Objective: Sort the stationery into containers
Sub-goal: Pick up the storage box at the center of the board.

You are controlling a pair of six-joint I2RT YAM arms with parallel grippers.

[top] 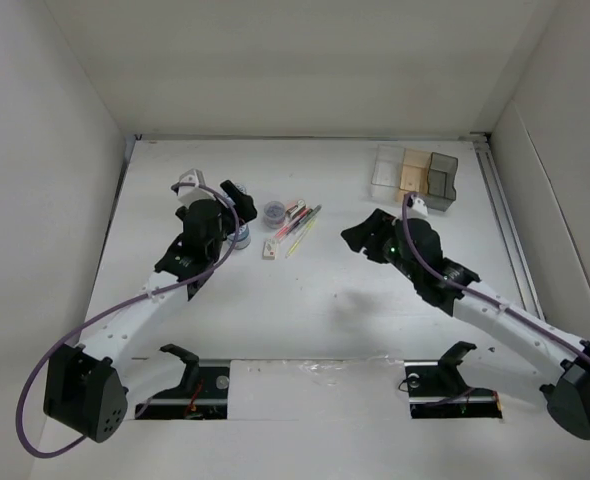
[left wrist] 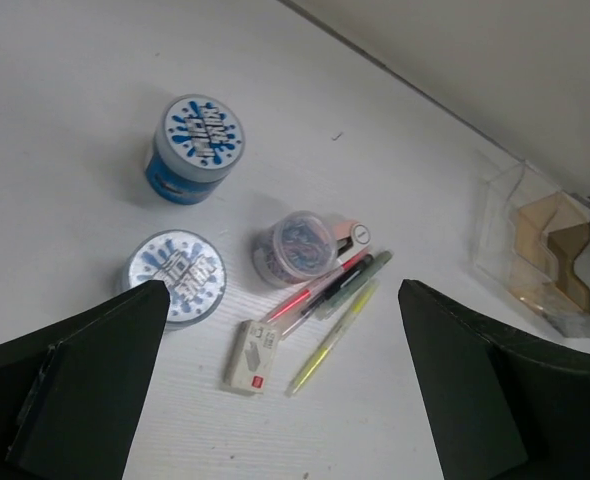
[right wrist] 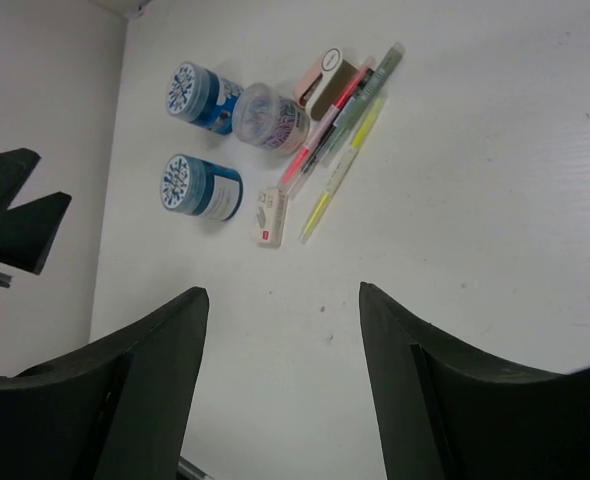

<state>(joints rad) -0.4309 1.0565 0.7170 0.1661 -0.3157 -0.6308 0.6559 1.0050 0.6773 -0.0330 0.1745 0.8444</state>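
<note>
The stationery lies in one cluster at mid-table. Red (left wrist: pixel 315 288), dark (left wrist: pixel 347 282) and yellow-green (left wrist: pixel 333 338) pens lie side by side. Beside them are a purplish round pot (left wrist: pixel 297 247), two blue jars (left wrist: pixel 199 147) (left wrist: pixel 176 275) and a beige block (left wrist: pixel 254 356). The right wrist view shows the same pens (right wrist: pixel 340 120), pot (right wrist: pixel 271 118) and block (right wrist: pixel 269 217). The three-compartment organiser (top: pixel 417 172) stands at the back right. My left gripper (left wrist: pixel 285 400) is open and empty above the cluster's left side. My right gripper (right wrist: pixel 280 330) is open and empty, right of the pens.
Two more small blocks (right wrist: pixel 325 75) lie at the far end of the pens. White walls enclose the table on three sides. A rail (top: pixel 505 220) runs along the right edge. The left gripper's fingers (right wrist: pixel 15 220) show at the left of the right wrist view.
</note>
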